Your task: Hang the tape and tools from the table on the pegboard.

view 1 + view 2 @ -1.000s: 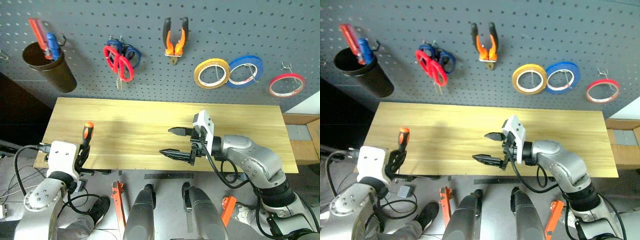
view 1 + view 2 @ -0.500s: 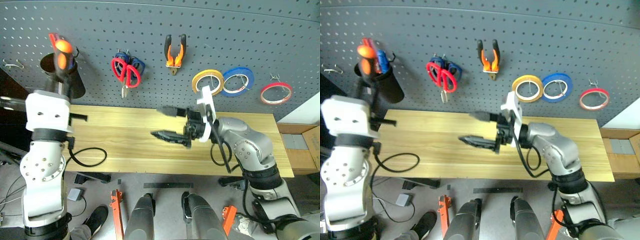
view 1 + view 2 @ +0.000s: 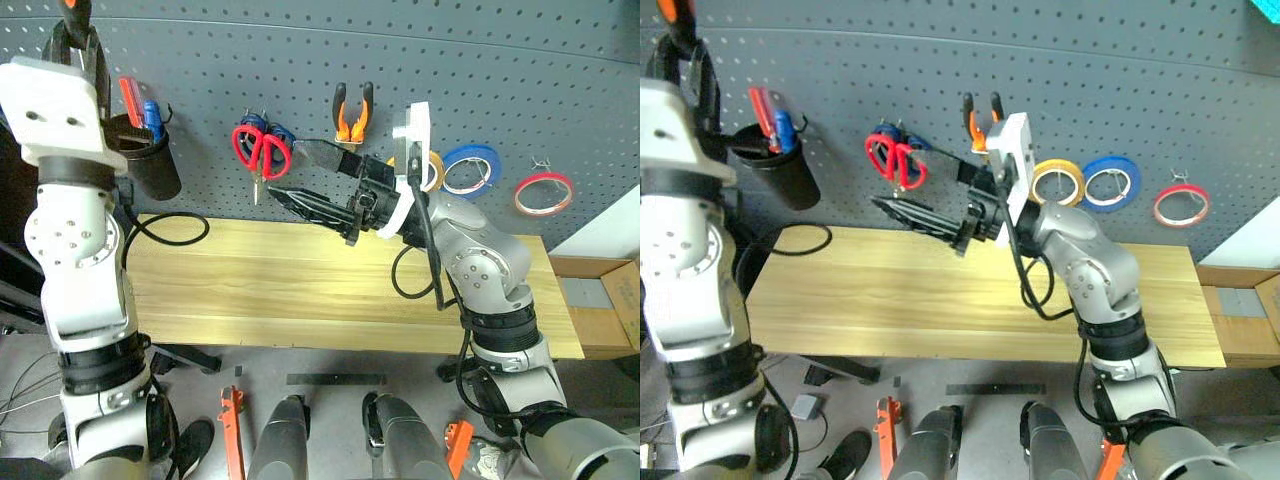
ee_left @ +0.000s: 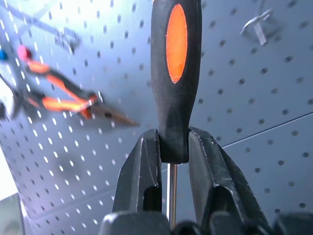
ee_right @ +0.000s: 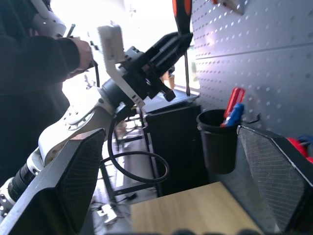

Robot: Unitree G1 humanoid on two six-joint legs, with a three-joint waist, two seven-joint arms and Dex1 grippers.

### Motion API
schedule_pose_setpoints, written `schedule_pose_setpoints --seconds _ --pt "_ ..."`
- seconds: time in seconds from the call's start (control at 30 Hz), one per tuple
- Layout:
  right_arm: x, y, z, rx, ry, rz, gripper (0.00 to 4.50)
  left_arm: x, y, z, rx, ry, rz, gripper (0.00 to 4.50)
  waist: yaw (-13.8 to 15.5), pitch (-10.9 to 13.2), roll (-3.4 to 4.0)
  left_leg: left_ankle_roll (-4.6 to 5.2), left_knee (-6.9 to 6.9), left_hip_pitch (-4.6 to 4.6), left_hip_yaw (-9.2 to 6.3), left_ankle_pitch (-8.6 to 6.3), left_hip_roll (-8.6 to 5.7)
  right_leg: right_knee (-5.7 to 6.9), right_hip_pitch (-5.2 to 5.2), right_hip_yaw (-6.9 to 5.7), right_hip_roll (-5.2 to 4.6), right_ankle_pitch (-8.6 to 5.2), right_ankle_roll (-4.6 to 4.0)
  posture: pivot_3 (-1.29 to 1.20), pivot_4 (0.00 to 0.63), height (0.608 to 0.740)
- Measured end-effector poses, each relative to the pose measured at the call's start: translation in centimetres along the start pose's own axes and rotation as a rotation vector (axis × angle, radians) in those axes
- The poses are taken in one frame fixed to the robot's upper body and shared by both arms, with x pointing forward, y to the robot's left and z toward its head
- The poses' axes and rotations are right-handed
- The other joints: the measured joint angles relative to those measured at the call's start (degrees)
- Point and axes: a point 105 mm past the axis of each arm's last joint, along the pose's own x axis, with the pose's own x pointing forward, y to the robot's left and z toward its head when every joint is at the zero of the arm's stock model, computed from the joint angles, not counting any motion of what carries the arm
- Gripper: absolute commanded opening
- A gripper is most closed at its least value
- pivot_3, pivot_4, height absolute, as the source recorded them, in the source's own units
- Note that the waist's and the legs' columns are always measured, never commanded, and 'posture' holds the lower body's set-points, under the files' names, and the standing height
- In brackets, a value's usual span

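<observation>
My left gripper (image 4: 173,142) is shut on the lower end of the screwdriver (image 4: 176,58), which has an orange-and-black handle. It holds the tool upright, high in front of the pegboard (image 3: 520,80) and above a black cup (image 3: 150,170). My right gripper (image 3: 288,168) hangs open and empty over the table (image 3: 250,290), just in front of the red-handled scissors (image 3: 262,150). The pliers (image 3: 352,110) hang on the board beside them. The red tape (image 3: 543,192) hangs at the far right.
Blue-handled scissors sit behind the red ones. A yellow tape ring (image 3: 1057,183) and a blue tape ring (image 3: 470,168) hang right of the pliers. The cup holds a red and a blue tool. A person's dark sleeve (image 5: 39,54) shows beyond the table's left end.
My left arm has risen from the table's near-left edge to high before the board, carrying the screwdriver. The right gripper, still open, has risen toward the board. The camera has tilted up.
</observation>
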Motion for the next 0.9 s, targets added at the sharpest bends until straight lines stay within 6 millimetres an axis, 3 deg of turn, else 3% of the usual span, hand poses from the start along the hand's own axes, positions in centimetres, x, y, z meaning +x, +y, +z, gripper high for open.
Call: schedule_pose_setpoints --seconds 0.17,0.3,0.47,0.67,0.87,0.9 --pt "0.0 -0.5 -0.1 -0.020 0.003 -0.032 4.50 2.5 -0.7 -2.3 -0.060 0.032 -0.050 0.45 0.03 -0.04 -0.01 -0.03 0.00 0.02 -0.01 0.21 -0.02 0.04 0.00 -0.03 0.06 0.17 -0.04 0.05 0.161 0.740" --pt "-0.1 -0.6 -0.2 -0.028 0.010 -0.046 4.50 3.1 -1.0 -3.5 -0.084 0.037 -0.059 0.45 -0.37 -0.05 -0.01 0.00 0.01 0.03 0.05 0.23 0.00 0.02 0.00 0.08 0.00 0.24 0.00 0.04 0.160 0.740" --pt "-0.1 -0.9 -0.2 -0.034 0.014 -0.068 4.50 2.7 -1.0 -6.4 -0.114 0.120 -0.041 0.45 -1.08 -0.06 -0.01 0.02 0.01 0.02 0.04 0.24 0.01 0.06 -0.02 0.05 -0.01 0.33 -0.07 0.04 0.162 0.740" --pt "-0.2 -1.0 -0.3 -0.042 0.020 -0.078 4.50 2.2 -0.7 -6.8 -0.121 0.127 -0.014 0.45 -1.27 -0.07 -0.02 0.02 0.01 0.02 0.05 0.24 0.02 0.08 -0.03 0.09 -0.04 0.39 -0.05 0.04 0.161 0.740" --pt "-0.2 -1.1 -0.3 -0.050 0.027 -0.086 4.50 0.4 -1.2 -9.1 -0.128 0.209 -0.022 0.45 -1.28 -0.09 -0.03 0.07 0.03 0.02 0.05 0.28 0.03 0.10 -0.03 0.09 -0.04 0.43 -0.06 0.03 0.170 0.740" --pt "-0.2 -1.0 -0.3 -0.051 0.026 -0.085 4.50 0.1 -1.2 -9.6 -0.128 0.232 -0.018 0.80 -1.29 -0.09 -0.03 0.08 0.04 0.02 0.05 0.29 0.03 0.10 -0.03 0.09 -0.04 0.45 -0.06 0.03 0.170 0.740"
